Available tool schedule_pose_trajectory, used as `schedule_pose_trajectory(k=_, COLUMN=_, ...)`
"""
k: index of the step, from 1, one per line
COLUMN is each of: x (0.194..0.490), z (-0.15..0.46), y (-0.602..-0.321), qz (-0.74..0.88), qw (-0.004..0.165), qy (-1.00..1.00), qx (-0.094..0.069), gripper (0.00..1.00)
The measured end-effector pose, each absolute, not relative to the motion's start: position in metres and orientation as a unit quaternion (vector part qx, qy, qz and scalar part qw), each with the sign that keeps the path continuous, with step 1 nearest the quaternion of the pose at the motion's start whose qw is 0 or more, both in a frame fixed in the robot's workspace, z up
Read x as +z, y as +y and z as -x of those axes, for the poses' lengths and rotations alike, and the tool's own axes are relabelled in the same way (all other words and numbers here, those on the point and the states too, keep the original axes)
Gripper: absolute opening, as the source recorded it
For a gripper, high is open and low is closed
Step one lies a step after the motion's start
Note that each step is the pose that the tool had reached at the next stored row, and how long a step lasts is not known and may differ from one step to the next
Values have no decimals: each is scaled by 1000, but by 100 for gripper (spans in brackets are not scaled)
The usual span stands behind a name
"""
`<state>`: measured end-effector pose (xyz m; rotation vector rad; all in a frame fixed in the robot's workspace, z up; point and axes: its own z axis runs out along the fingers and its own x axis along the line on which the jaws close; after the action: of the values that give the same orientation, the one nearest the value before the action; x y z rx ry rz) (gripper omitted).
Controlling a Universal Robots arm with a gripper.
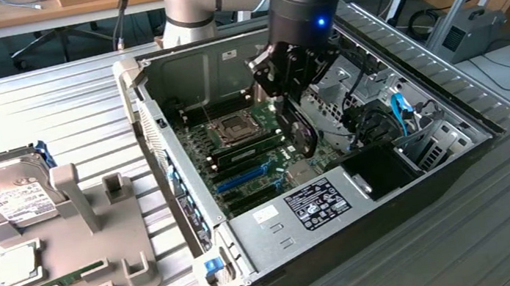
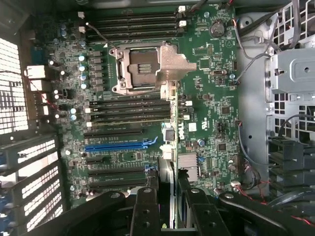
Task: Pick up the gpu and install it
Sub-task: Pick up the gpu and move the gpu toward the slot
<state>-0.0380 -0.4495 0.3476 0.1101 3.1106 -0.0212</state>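
On the ribbed worktop [image 1: 54, 117] an open computer case [image 1: 461, 132] is laid flat, and over its motherboard [image 2: 211, 98] the gpu [image 1: 301, 131] is held edge-down, clamped in the gripper's [image 1: 296, 93] jaws, seemingly so its lower edge faces the board.

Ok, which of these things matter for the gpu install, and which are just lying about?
In the job: gpu, gripped edge-on in the jaws; open computer case; motherboard.
Lying about: hard drive; RAM stick; square silver chip; grey holder.
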Motion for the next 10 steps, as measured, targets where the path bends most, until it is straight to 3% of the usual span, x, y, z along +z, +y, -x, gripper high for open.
schedule_pose_trajectory(k=10, x=347, z=35, y=-449, qz=-35, qw=14, qy=999, qx=-7, gripper=26)
